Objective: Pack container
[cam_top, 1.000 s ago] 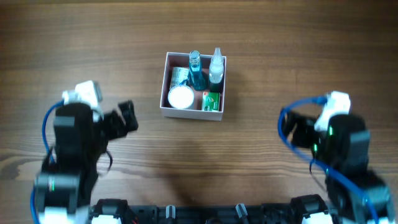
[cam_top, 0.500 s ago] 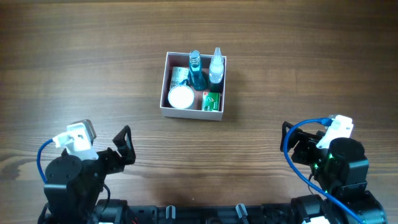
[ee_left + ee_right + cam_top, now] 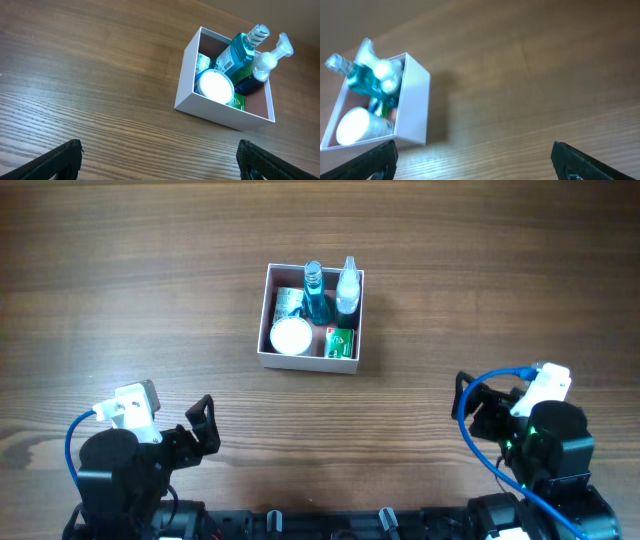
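White-walled and pinkish-brown inside, the square, shallow container (image 3: 311,318) sits on the wood-grain table (image 3: 150,280), towards the far side and a little left of centre. It holds a teal bottle with a ribbed clear cap (image 3: 315,293), a clear pump bottle (image 3: 346,285), a small round white-lidded jar (image 3: 291,336), a green packet (image 3: 340,340) and a pale printed packet (image 3: 288,302); no loose item shows on the wood around it, so the packing looks finished. The box has no real long axis; its sides run roughly parallel to the table edges. From the left gripper (image 3: 157,157) the box lies ahead and to the right; from the right gripper (image 3: 472,159) it lies ahead and to the left, well apart from both, the left arm being perhaps slightly nearer. Both wrist views show the dark fingertips spread wide at the frame corners with nothing between them, so both hands are agape and empty. Compared with a second ago, both arms have drawn back towards the near edge, the left one much farther, and the container's contents look unchanged.
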Robot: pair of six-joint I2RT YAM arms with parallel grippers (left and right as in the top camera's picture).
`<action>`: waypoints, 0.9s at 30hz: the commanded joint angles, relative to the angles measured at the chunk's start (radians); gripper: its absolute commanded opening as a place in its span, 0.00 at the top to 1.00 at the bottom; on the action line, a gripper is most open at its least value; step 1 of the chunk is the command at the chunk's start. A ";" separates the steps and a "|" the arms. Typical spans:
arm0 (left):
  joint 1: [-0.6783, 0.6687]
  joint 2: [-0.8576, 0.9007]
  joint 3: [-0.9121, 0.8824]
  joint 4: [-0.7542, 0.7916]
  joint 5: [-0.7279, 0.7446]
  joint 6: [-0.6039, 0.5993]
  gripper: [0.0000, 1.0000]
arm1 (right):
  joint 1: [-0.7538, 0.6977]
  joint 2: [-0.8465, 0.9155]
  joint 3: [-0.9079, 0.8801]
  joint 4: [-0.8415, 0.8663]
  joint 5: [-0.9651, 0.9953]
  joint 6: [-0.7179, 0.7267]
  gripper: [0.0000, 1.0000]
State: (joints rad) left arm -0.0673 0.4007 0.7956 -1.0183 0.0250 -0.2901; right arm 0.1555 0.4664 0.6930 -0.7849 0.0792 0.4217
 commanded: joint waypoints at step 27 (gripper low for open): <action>-0.003 -0.005 -0.011 -0.001 0.012 0.013 0.00 | -0.121 -0.463 -0.689 0.961 -0.137 -0.642 0.00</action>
State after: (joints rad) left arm -0.0673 0.4007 0.7937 -1.0210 0.0250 -0.2901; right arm 0.0418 0.0193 0.0402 0.1757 -0.0307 -0.2150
